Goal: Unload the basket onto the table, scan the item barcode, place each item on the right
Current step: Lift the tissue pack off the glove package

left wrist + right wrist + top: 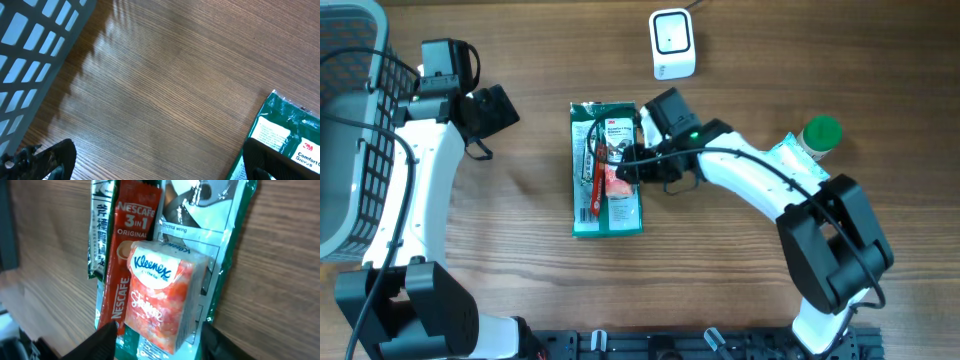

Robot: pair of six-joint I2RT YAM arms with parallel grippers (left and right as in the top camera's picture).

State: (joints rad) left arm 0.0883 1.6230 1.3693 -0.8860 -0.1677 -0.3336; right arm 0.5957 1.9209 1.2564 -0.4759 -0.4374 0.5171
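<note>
kleenex tissue pack (160,300), orange-and-white soft plastic, lies mid-desk atop a flat green glove packet (585,215), long axis toward the far edge. the right gripper (160,341) straddles its narrow width; whether it pinches, i cannot tell. the left gripper (160,164) gapes wide, well apart toward the left edge.

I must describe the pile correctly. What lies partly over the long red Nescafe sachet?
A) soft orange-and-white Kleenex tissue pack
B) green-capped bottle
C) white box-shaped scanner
A: in the right wrist view, the soft orange-and-white Kleenex tissue pack overlaps the lower part of the long red Nescafe sachet.
</note>
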